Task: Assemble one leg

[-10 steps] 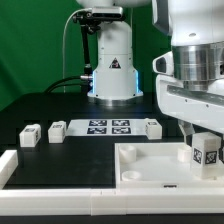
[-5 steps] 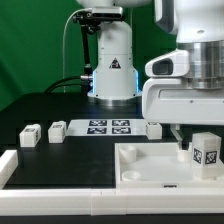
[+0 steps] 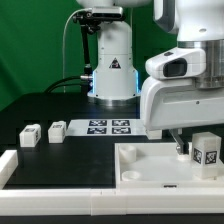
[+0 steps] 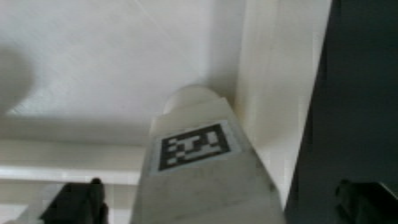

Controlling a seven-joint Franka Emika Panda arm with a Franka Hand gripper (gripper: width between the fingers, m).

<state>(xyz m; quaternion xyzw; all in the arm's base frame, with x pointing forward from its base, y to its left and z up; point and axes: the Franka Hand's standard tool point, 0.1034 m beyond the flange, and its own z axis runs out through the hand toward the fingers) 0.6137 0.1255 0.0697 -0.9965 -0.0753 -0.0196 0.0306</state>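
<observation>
The end effector [image 3: 186, 150] hangs low over the near corner of the white tray-shaped piece [image 3: 150, 172], on the exterior view's right, with the arm's bulky white housing filling the space above it. Its two dark fingers [image 4: 75, 202] show in the wrist view, spread wide apart with open space on either side of the part between them, so the end effector is parted and clamped on nothing.

Right below it, between those fingers, stands the leg [image 4: 201, 160], a chunky white block, its black-and-white tag facing the wrist camera. Neither finger touches it in that view. In the exterior view the same leg [image 3: 207, 152] sits just beside the end effector, upright on the tray's corner with its tag facing the camera.

Well away from the end effector, toward the exterior view's left, two more small white legs [image 3: 44, 132] sit in a loose row on the black table [image 3: 60, 110]. Another small white block [image 3: 152, 128] lies closer, just behind the tray. Between them lies the marker board [image 3: 108, 126], flat on the table with its square tags up. Nearest the camera, a long white rail [image 3: 8, 165] runs along the table's edge.
</observation>
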